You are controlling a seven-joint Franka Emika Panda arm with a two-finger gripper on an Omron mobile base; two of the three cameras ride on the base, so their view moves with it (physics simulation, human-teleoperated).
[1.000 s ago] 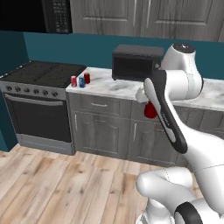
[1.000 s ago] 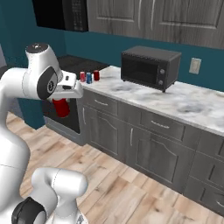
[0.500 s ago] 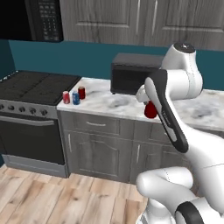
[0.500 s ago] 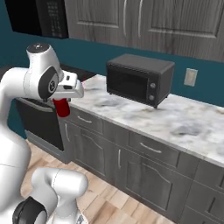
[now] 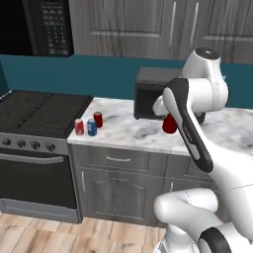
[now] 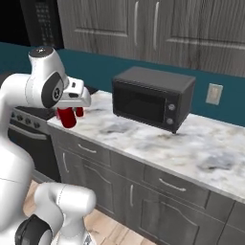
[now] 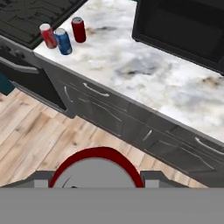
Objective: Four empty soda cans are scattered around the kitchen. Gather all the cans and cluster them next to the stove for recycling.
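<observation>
Hand view: the gripper [image 7: 94, 183] is clamped on a red can [image 7: 94, 168], carried above the counter's near edge. Empty, it should be light, thin-walled and easily dented, so mid-body grips suit. Three cans [image 5: 89, 124] cluster beside the stove [image 5: 34, 113].

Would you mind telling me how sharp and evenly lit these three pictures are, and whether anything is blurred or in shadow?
Left base view: soft, even light; the three cans by the stove look slightly fuzzy. Right base view: flat light, with the microwave front dark and glare-free. Hand view: the held red can looms large and soft-edged at the bottom, while the counter shows faint grey mottling.
</observation>
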